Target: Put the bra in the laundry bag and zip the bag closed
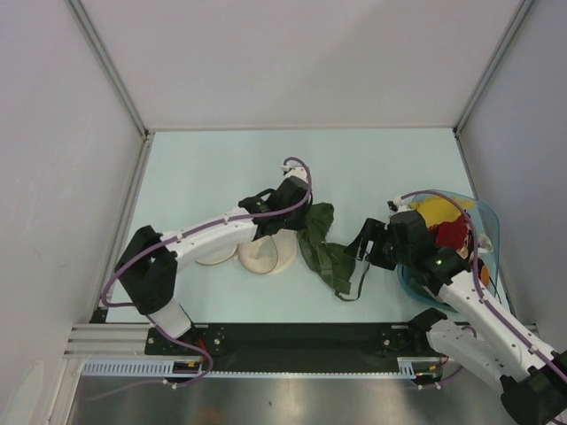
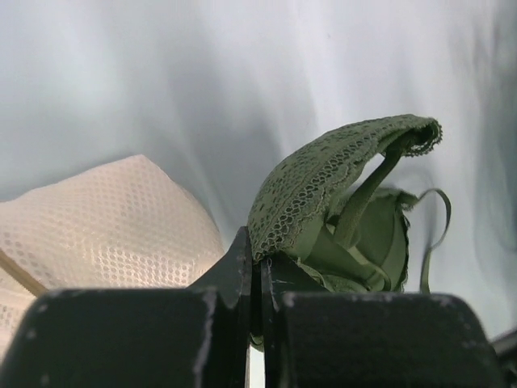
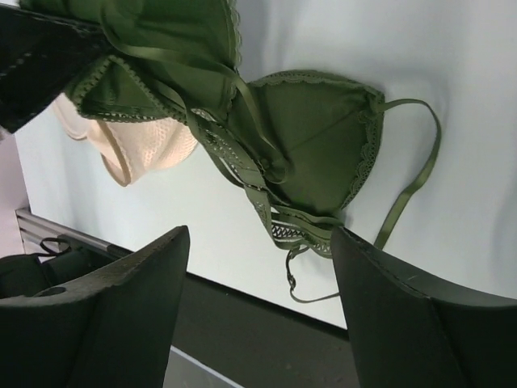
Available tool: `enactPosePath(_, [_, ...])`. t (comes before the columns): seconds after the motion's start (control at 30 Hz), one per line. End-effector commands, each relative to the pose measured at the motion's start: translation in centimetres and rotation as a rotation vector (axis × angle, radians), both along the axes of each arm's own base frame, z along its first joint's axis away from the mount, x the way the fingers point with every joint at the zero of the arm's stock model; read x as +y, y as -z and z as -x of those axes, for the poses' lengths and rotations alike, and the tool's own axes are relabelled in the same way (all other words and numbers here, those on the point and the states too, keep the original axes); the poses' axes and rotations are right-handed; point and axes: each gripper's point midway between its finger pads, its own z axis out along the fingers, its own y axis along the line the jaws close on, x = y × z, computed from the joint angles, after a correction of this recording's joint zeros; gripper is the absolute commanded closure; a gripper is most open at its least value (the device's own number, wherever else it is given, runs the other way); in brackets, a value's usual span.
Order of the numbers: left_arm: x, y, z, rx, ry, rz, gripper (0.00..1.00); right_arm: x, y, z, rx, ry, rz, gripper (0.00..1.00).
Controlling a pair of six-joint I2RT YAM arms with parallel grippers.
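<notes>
I had the left pincer [image 2: 258,271] clenched on the lace edge of one cup of the dark olive-green padded bra [image 1: 326,252], its jaws pressed together with the fabric nipped between them. That cup was lifted and arched over the fingertips. The other cup lay spread on the pale tabletop [image 1: 213,168], inner side up, with a thin strap looping out toward the black strip [image 1: 292,336] along the near edge.

The right pincer [image 3: 258,267] was released, its jaws standing wide apart with nothing between them, hovering just right of the lower cup.

The round cream-white mesh laundry bag [image 1: 266,257] lay flat under the left forearm, just left of the bra. I could not tell whether the two touched.

On the right, the translucent blue tub [image 1: 489,221] sat close to the side wall, holding a yellow garment [image 1: 438,211] and a red garment [image 1: 452,235], and my right arm crossed over its near rim. The widest stretch of tabletop lay beyond both arms, running up to the back wall.
</notes>
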Motion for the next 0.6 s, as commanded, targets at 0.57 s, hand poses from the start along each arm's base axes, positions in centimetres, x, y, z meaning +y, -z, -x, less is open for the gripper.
enactPosePath(0.57, [-3.7,-0.9,2.9,-0.240,-0.168,-0.143,1.00,-2.0,2.6,-3.1,0.002,0.262,-0.051,0.48])
